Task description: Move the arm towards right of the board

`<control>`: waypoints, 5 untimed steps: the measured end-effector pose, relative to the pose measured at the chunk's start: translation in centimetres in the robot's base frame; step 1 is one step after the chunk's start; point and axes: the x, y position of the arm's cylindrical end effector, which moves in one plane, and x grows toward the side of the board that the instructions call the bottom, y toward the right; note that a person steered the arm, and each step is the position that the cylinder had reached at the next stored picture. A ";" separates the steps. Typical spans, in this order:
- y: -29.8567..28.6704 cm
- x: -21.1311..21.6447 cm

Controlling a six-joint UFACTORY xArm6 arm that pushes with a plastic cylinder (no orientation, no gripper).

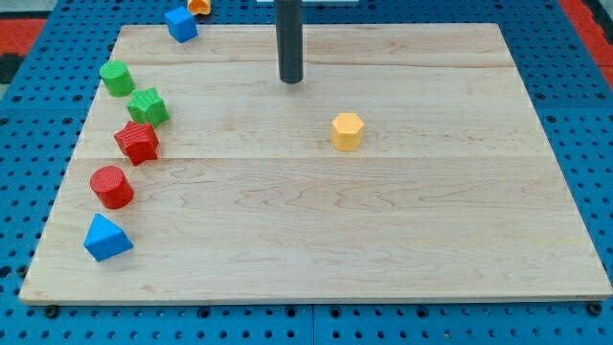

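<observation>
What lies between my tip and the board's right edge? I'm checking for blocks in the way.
Nothing: in the camera view, only bare wood runs from my tip to the board edge. The yellow hexagonal block sits lower, below that line.

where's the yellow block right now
The yellow hexagonal block sits alone near the board's middle, slightly toward the view's right, below and right of my tip, untouched.
</observation>
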 end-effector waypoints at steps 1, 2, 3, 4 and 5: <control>11.0 3.2; 20.7 3.2; 20.7 3.2; 20.7 3.2; 20.7 3.2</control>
